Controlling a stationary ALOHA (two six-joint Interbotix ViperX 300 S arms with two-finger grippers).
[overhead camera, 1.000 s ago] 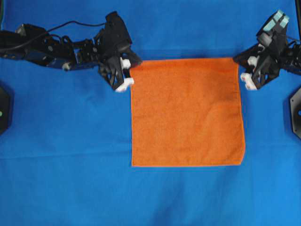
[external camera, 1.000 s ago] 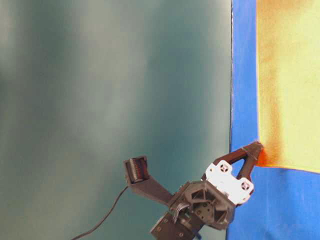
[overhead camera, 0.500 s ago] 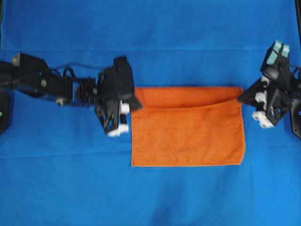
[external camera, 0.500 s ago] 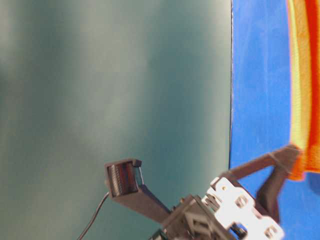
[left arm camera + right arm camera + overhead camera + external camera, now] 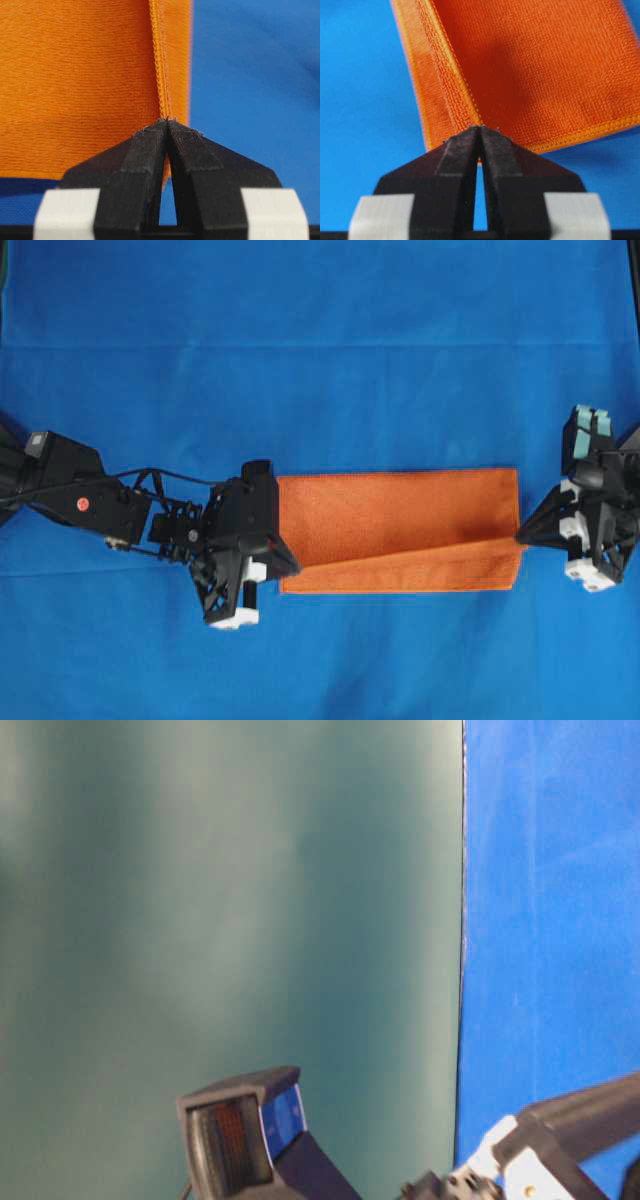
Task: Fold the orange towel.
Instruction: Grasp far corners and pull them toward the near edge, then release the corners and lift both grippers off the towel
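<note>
overhead cam straight down on blue cloth (image 5: 320, 330), both arms in frame, table-level cam turned sideways, very near, mostly teal wall (image 5: 230, 890), wrist cams close behind fingertips, both share orange towel (image 5: 75, 85) with overhead

From my remote station, the overhead view shows a large blue cloth (image 5: 320, 330) filling the entire work surface, with faint straight crease lines running across its width. In the table-level view I see the same blue cloth on the right, ending at a straight vertical edge against a plain dull-green wall (image 5: 220, 900) on the left. The lighting is soft and even, with a paler patch on the wall.
</note>
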